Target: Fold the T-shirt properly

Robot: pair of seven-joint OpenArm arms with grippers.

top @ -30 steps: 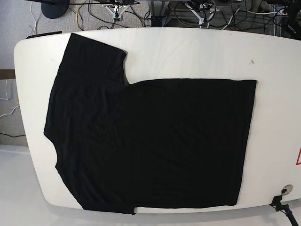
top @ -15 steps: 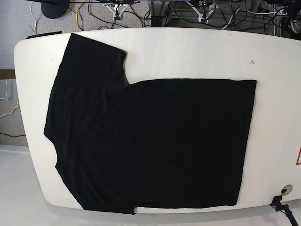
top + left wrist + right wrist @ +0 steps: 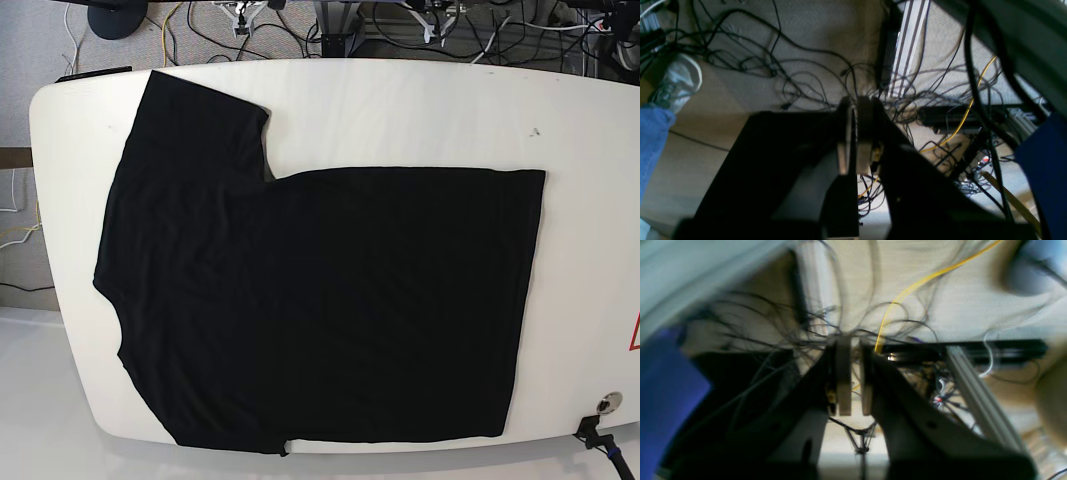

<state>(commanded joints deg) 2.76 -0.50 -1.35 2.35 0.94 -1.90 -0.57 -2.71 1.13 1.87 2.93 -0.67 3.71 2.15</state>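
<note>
The T-shirt [image 3: 320, 300] lies flat on the white table [image 3: 400, 110], plain black side up. One sleeve points to the far left corner, and the hem runs along the right. Its near edge hangs slightly over the table's front rim. Both wrist views look down at the floor behind the table, away from the cloth. My left gripper [image 3: 855, 133] has its pads almost together with nothing between them. My right gripper [image 3: 855, 373] is blurred, its pads a narrow slit apart and holding nothing.
Tangled cables [image 3: 790, 76] and an aluminium rail [image 3: 907, 43] cover the floor behind the table. A person's shoe [image 3: 676, 80] and jeans show at the left. A small round metal fitting [image 3: 608, 404] sits near the table's front right.
The white arm parts at the top of the base view have drawn back toward the far edge of the frame. The T-shirt has not moved.
</note>
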